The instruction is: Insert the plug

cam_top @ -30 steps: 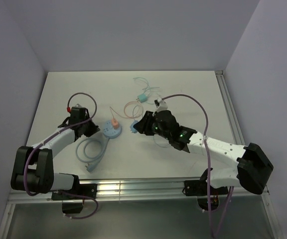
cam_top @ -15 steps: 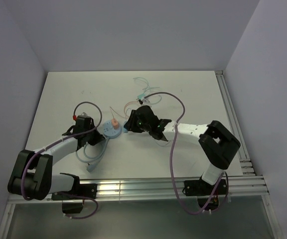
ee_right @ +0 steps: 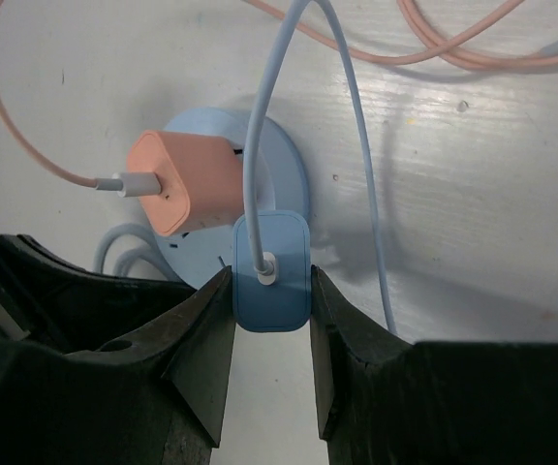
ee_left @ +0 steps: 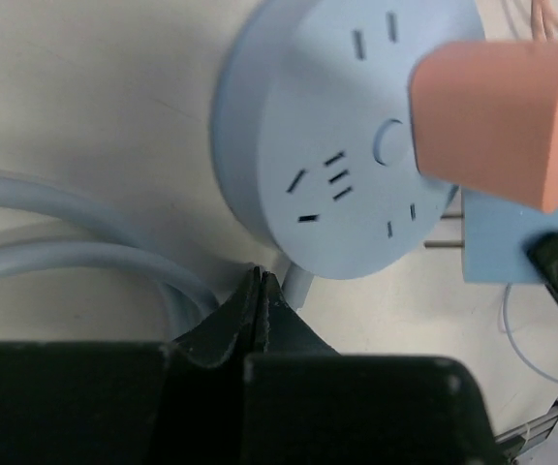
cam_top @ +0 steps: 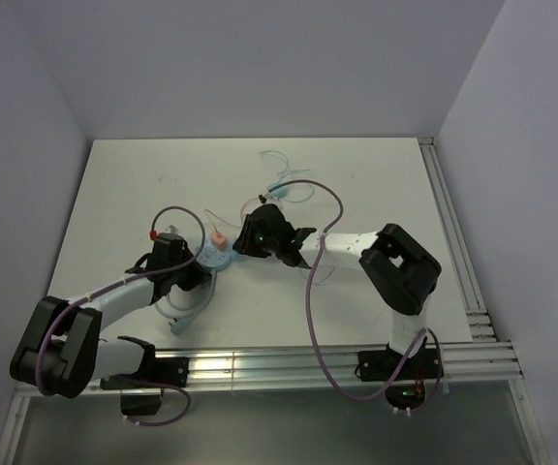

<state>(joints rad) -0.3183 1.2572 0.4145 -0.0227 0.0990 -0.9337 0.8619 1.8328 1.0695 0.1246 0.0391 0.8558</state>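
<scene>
Right claw (ee_right: 269, 283) pinches the blue plug (ee_right: 271, 247) mid-desk, just off the round socket's (ee_right: 287, 167) rim, prongs pointing toward it, slots further ahead; my shut left claw (ee_left: 260, 289) sits at the opposite rim.

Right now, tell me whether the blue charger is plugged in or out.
Out. The blue charger sits beside the round power strip, its prongs bare short of the rim; the right tool grips it.

Matt plastic socket (ee_left: 308, 136), smooth plastic plug (ee_right: 273, 291)
</scene>
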